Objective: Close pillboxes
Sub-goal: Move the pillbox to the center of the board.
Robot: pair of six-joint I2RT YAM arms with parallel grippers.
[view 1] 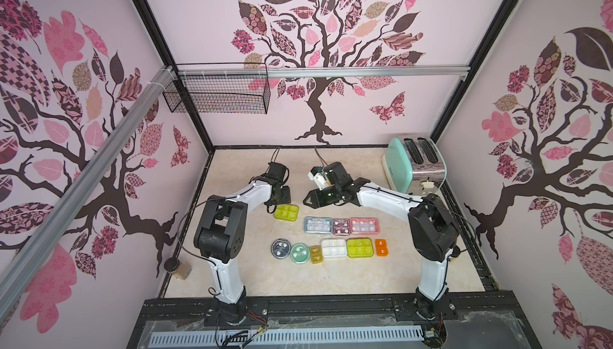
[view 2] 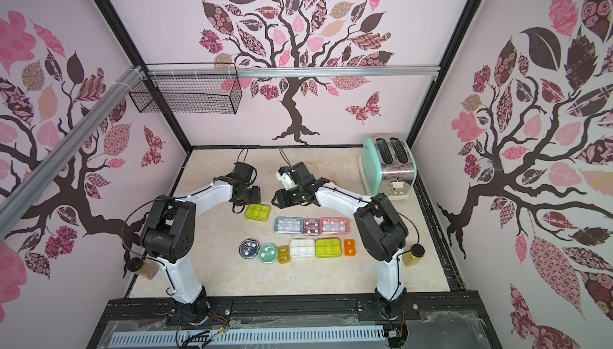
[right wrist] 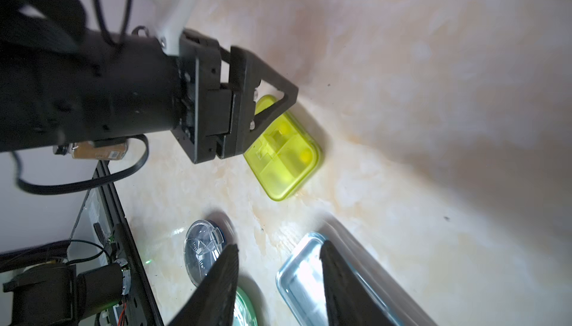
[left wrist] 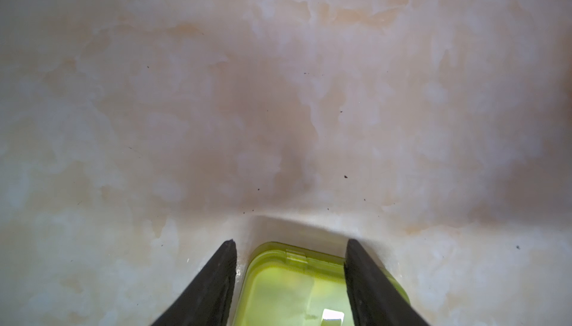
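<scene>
Our left gripper [left wrist: 291,242] has its jaws apart and grips nothing. One finger stands just beside the end of the yellow box [left wrist: 288,284], the other over its lid; whether either touches, we cannot tell. The box lies directly under these jaws, behind the left end of the rest, its long axis running left to right and its lid lying flat. Whether it is latched we cannot tell. We judge the coming move to be a press straight down, and the left arm is the nearer one. Our right gripper [right wrist: 278,245] hangs open and empty just right of it, raised, near the blue box [right wrist: 303,278]. The other boxes [view 1: 332,248] sit in two rows nearer us on the marbled table [view 1: 298,281]. A toaster [view 1: 411,161] stands far right, and tree-patterned pink walls [view 1: 365,115] enclose everything.
</scene>
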